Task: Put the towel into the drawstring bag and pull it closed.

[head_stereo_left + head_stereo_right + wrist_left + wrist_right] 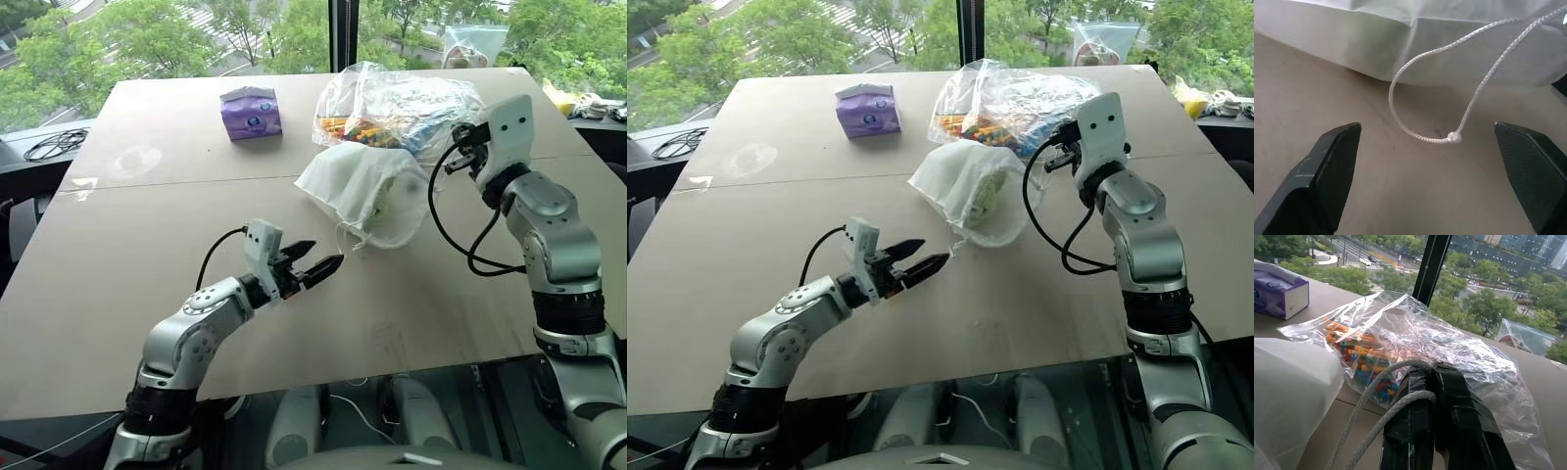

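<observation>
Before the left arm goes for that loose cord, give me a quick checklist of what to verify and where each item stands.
1. Towel inside the bag: ok, green shows through the white fabric.
2. Left end effector open: ok, fingers spread wide.
3. Knotted cord loop lined up between the left fingers: ok, it hangs above the table in the gap, not yet gripped.
4. Right end effector shut on the other cord: ok, the cord runs into the closed fingers.
5. Bag mouth drawn closed: cannot tell.
6. Packet of coloured sticks out of the way: not ok, it lies right against the bag.
</observation>
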Action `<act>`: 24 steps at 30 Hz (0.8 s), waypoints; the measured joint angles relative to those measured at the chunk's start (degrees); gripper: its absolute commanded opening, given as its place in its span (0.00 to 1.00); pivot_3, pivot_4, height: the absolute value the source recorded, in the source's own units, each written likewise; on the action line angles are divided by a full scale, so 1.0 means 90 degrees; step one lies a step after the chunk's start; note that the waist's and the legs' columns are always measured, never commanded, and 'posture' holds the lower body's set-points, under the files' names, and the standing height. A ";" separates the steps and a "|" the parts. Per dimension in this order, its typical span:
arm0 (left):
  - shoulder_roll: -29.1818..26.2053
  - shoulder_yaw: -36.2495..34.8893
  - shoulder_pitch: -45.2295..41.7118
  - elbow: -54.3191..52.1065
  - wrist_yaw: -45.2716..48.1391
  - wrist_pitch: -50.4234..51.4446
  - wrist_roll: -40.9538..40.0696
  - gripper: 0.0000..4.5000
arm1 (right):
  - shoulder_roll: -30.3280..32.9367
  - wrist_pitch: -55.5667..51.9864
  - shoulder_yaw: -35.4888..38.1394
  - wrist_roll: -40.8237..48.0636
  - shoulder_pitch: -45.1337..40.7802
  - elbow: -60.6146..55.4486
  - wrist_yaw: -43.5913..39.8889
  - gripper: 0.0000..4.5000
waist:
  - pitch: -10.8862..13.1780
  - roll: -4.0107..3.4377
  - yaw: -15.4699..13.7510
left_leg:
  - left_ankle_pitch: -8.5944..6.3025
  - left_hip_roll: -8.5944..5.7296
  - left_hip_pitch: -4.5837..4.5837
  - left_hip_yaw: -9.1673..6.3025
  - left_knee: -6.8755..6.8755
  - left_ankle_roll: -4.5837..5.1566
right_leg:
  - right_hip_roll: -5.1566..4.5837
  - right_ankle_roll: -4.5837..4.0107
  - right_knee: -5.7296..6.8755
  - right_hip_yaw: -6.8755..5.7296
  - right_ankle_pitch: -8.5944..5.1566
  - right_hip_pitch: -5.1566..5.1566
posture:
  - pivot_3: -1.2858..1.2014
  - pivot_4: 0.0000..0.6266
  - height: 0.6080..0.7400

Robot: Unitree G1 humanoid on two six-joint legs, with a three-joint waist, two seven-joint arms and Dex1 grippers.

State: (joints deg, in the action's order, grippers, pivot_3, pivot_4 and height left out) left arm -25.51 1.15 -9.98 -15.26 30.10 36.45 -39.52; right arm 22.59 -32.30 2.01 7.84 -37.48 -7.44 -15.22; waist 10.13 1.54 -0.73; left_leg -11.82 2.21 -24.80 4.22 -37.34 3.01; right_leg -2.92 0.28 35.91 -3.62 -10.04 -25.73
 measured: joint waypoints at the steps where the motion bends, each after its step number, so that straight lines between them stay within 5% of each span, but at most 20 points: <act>1: 0.0059 0.0071 -0.0117 0.0111 0.0016 -0.0091 0.0179 0.99 | -0.0009 0.0000 0.0000 -0.0005 0.0000 0.0000 -0.0001 0.00 | 0.0000 0.0000 0.0002 | 0.0000 0.0001 0.0000 -0.0002 0.0000 0.0000 | 0.0003 0.0000 0.0001 -0.0002 0.0000 0.0000 | 0.52 0.24 1.00; 14: 0.0553 0.0662 -0.0550 0.0775 0.0319 -0.0676 0.1326 0.99 | -0.0051 0.0000 0.0000 -0.0029 0.0000 -0.0003 -0.0002 0.00 | -0.0001 -0.0002 0.0008 | 0.0000 0.0000 0.0001 0.0001 0.0001 0.0001 | 0.0006 0.0001 0.0001 0.0001 0.0000 0.0000 | 0.52 0.24 1.00; 17: 0.0549 0.0695 -0.0563 0.0849 0.0336 -0.0743 0.1535 0.78 | -0.0050 0.0000 0.0000 -0.0042 0.0000 -0.0003 -0.0002 0.00 | -0.0001 -0.0002 0.0016 | 0.0000 0.0001 0.0001 0.0001 0.0002 0.0002 | 0.0007 0.0001 0.0001 0.0002 0.0000 0.0000 | 0.52 0.24 1.00; 19: 0.0552 0.0684 -0.0563 0.0929 0.0339 -0.0789 0.1689 0.52 | -0.0051 0.0000 0.0000 -0.0049 0.0000 -0.0003 -0.0001 0.00 | -0.0001 -0.0002 0.0012 | 0.0000 0.0002 0.0001 -0.0001 0.0002 0.0001 | 0.0009 0.0001 0.0001 -0.0001 0.0000 0.0000 | 0.52 0.24 1.00; 24: 0.0642 0.0644 -0.0565 0.1033 0.0331 -0.0901 0.1817 0.06 | -0.0051 0.0000 0.0000 -0.0057 0.0000 -0.0004 -0.0002 0.00 | -0.0001 -0.0002 0.0009 | 0.0000 0.0001 0.0001 0.0001 0.0002 0.0002 | 0.0006 0.0001 0.0001 0.0001 0.0000 0.0000 | 0.52 0.24 1.00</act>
State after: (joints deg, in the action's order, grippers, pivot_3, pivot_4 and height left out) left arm -19.74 6.94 -15.07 -5.97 33.07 28.34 -23.17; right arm 22.13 -32.30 2.01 7.32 -37.48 -7.47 -15.23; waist 10.12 1.53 -0.65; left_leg -11.82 2.22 -24.79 4.23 -37.32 3.02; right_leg -2.87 0.29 35.92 -3.61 -10.03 -25.73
